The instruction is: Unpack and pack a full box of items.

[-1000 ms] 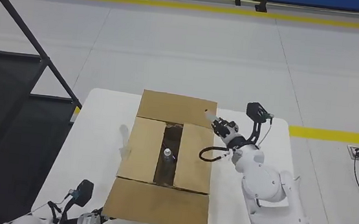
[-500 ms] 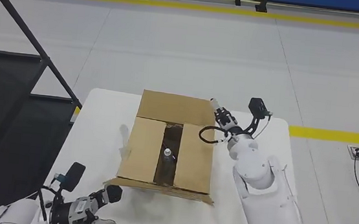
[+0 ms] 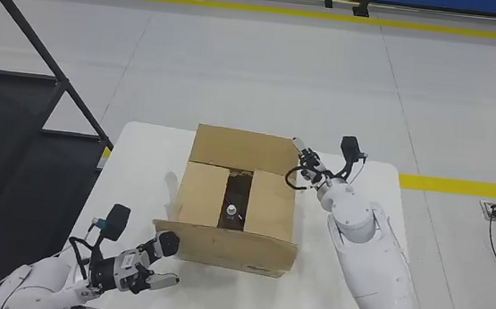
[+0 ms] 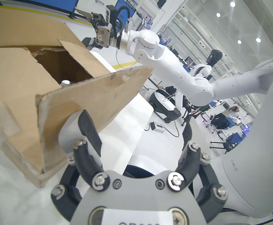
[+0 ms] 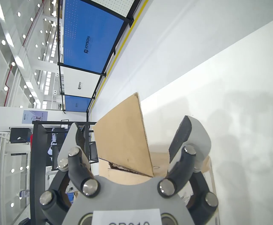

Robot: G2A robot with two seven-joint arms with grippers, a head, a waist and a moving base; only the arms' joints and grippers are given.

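A second ago my left gripper (image 3: 166, 261) was way down at the near edge of the table, barely in the top view. Now it's swung up to the near-left corner of the box (image 3: 199, 195), with one finger (image 4: 89, 127) against the underside of the near flap (image 3: 230, 247). That flap was lying flat out toward me before. It's tipped up now, so from above it's just a narrow strip. My right gripper (image 3: 301, 158) also slid back along the box's right side to the far-right corner, and the far flap (image 5: 121, 136) now pokes up between its spread fingers.
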